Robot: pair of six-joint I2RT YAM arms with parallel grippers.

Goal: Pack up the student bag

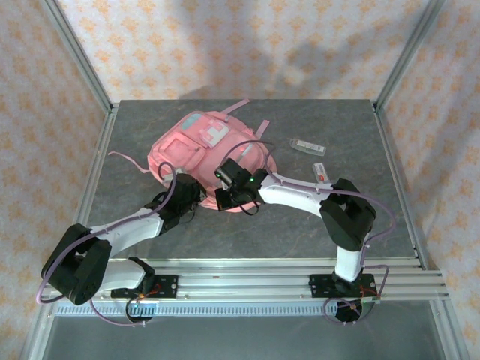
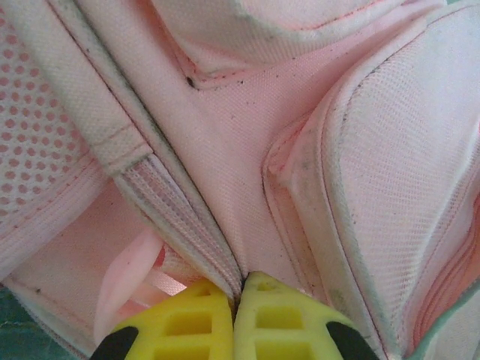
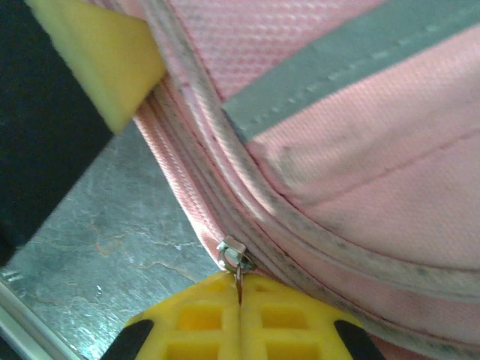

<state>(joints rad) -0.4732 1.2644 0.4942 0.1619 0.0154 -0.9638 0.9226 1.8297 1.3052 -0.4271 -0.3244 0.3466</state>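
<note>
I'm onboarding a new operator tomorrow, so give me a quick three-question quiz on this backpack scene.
1. True or false: the left gripper stands wide open, clear of the student bag.
2. What does the right gripper pinch? A) a strap B) the zipper pull C) a pen
3. How many small items lie on the table to the right of the bag?

Key: 1 false, it is shut on the bag's seam; 2 B; 3 two, a clear case and a small packet.
</note>
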